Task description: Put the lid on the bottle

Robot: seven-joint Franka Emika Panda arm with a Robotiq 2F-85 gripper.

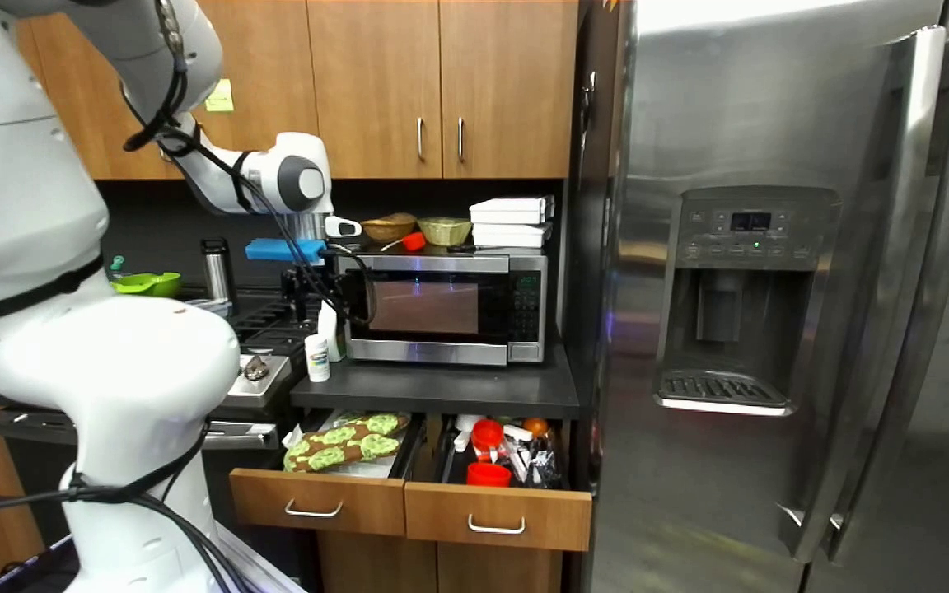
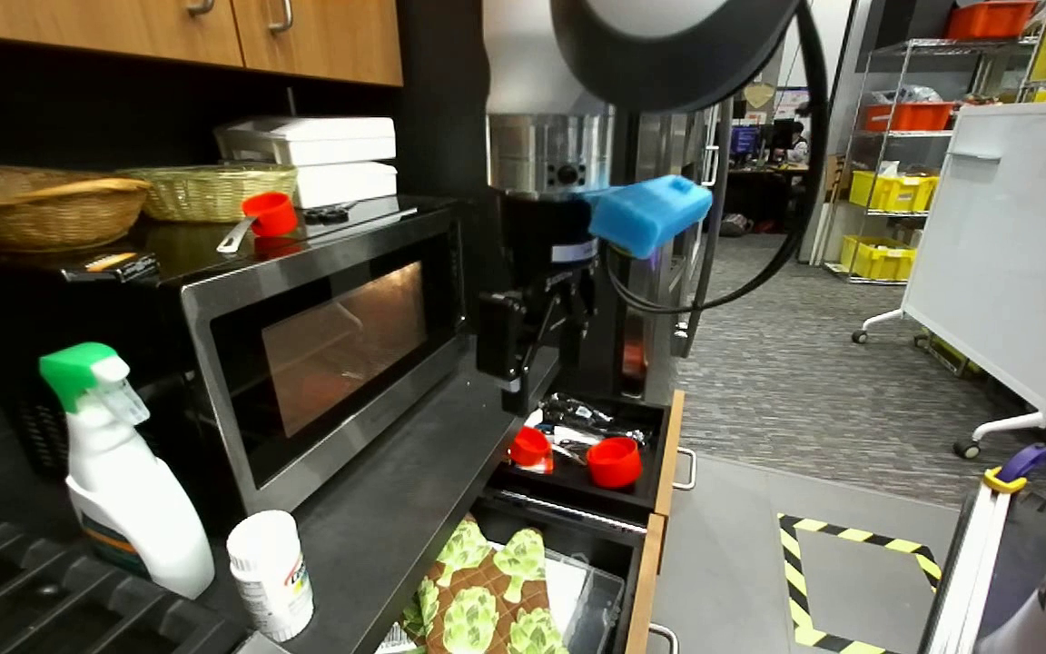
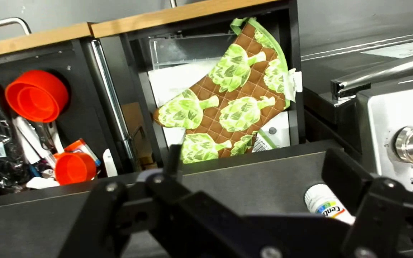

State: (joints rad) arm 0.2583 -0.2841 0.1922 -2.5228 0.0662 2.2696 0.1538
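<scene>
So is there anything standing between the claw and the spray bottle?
Nothing visible blocks the open claw outright, but the spray bottle has the pill bottle in front and the microwave close beside, so the way in looks narrow.

Room along cntr (image 2: 391, 495) by micro (image 2: 332, 354); spray btl (image 2: 137, 500) + white btl (image 2: 271, 577) block stove (image 2: 78, 599) end; drwrs (image 1: 318, 494) jut.
</scene>
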